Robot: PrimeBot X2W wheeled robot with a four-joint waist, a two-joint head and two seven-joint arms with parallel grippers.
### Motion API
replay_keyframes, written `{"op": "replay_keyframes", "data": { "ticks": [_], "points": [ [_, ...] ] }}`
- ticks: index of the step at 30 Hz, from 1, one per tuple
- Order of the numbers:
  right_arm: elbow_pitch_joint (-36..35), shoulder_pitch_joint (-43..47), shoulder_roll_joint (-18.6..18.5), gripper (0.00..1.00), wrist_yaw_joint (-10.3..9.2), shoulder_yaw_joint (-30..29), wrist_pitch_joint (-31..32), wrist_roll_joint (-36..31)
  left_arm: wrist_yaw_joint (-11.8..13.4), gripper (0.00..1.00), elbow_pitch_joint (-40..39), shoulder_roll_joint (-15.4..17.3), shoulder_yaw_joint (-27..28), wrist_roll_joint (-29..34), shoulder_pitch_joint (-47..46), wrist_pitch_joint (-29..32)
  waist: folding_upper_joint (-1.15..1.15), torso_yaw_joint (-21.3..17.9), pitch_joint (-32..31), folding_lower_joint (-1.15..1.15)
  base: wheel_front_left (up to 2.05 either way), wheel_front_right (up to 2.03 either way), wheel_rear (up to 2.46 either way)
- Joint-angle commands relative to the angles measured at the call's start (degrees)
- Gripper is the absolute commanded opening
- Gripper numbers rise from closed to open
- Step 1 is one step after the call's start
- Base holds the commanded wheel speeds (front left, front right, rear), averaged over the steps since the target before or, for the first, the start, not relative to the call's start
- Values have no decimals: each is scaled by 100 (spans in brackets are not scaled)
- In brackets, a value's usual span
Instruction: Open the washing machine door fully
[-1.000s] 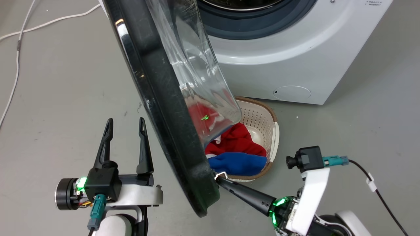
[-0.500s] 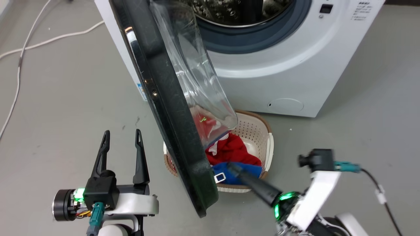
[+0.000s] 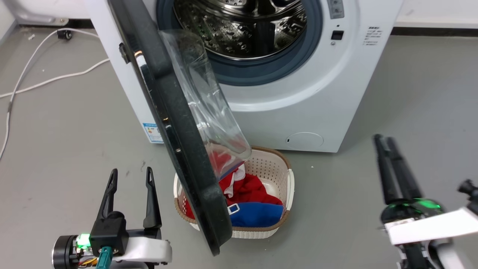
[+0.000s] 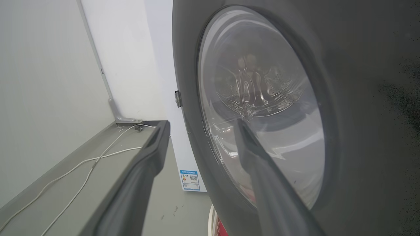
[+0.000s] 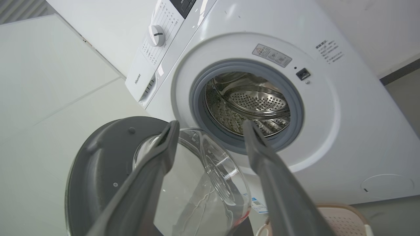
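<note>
washing machine door (image 3: 175, 142): stands out edge-on from the washing machine (image 3: 321, 97) at 12 o'clock, lower rim over the laundry basket (image 3: 289, 179) at 6.
left gripper (image 3: 131, 172): 7 o'clock, fingers apart, empty, near the door.
right gripper (image 3: 383, 139): 4 o'clock, fingers apart, empty, well apart from the door.

Washing machine door (image 3: 175, 149) is hung at the left of the washing machine (image 3: 298, 112), standing out from its front. A basket (image 3: 276, 168) is set on the floor (image 3: 67, 130) before the machine, partly behind the door's lower edge, with clothes (image 3: 254, 213) in it. Left tool (image 3: 131, 171) is placed left of the door, right tool (image 3: 383, 138) well right of the basket.
</note>
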Motion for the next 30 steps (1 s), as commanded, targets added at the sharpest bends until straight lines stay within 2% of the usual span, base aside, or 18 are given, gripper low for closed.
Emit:
{"op": "replay_keyframes", "data": {
  "ticks": [1,3,6,10,14,21,30],
  "points": [
    [51,94,-3,100,15,-81,-41,-180,-13,100,-8,28,10,28,53,-16,0,-54,-56,0,0,0,0],
    [117,129,13,100,15,-431,-127,-930,-32,100,-8,40,31,23,92,-16,0,-88,-91,0,0,0,0],
    [1,222,300,100,15,-1213,-134,-2339,-37,100,-18,43,52,24,141,-16,0,-133,-124,0,0,0,0],
    [-207,434,672,100,14,-1783,-136,-4074,-45,100,-43,38,55,46,199,-16,0,-157,-147,0,0,0,0],
    [-338,706,904,100,8,-2003,-137,-5024,-54,100,-46,34,50,58,229,-16,0,-174,-178,0,0,0,0],
    [-130,1231,1036,100,8,-2075,-138,-5421,-81,100,-25,28,40,42,279,-16,0,-174,-259,0,0,0,0],
    [104,1585,1050,100,8,-2026,-139,-5050,-150,100,37,7,22,-54,392,-16,0,-175,-385,0,0,0,0]
  ]
}}
